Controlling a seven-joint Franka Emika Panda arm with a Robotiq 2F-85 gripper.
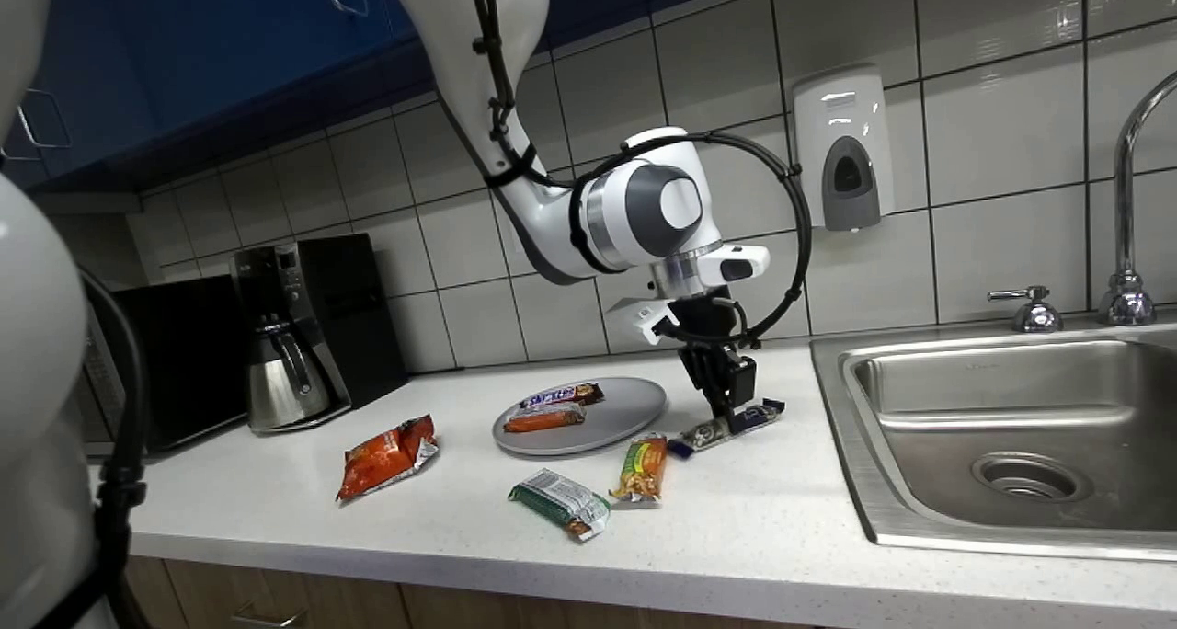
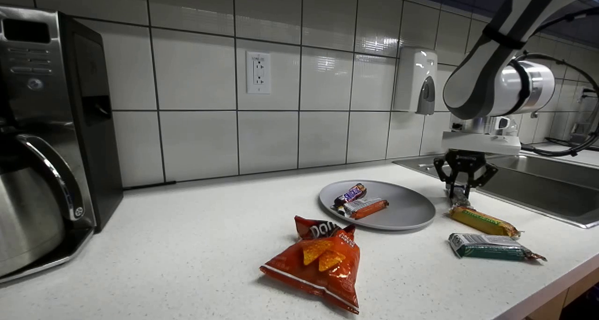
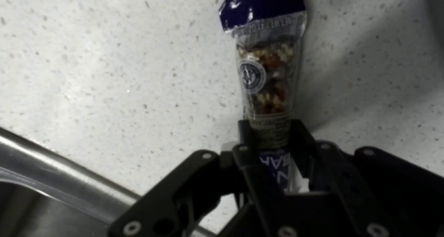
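My gripper points down at the white counter, left of the sink in that exterior view. Its fingers are shut on the middle of a nut bar with a clear wrapper and dark blue ends. The bar lies flat on or just above the counter; I cannot tell which. Its near end is hidden by the gripper in the wrist view. A yellow-orange bar lies close beside its end, and also shows in an exterior view. A green and silver bar lies nearby.
A grey plate holds a Snickers bar and an orange-wrapped bar. A red Doritos bag lies on the counter. The metal sink is close to the gripper. A coffee maker stands against the tiled wall.
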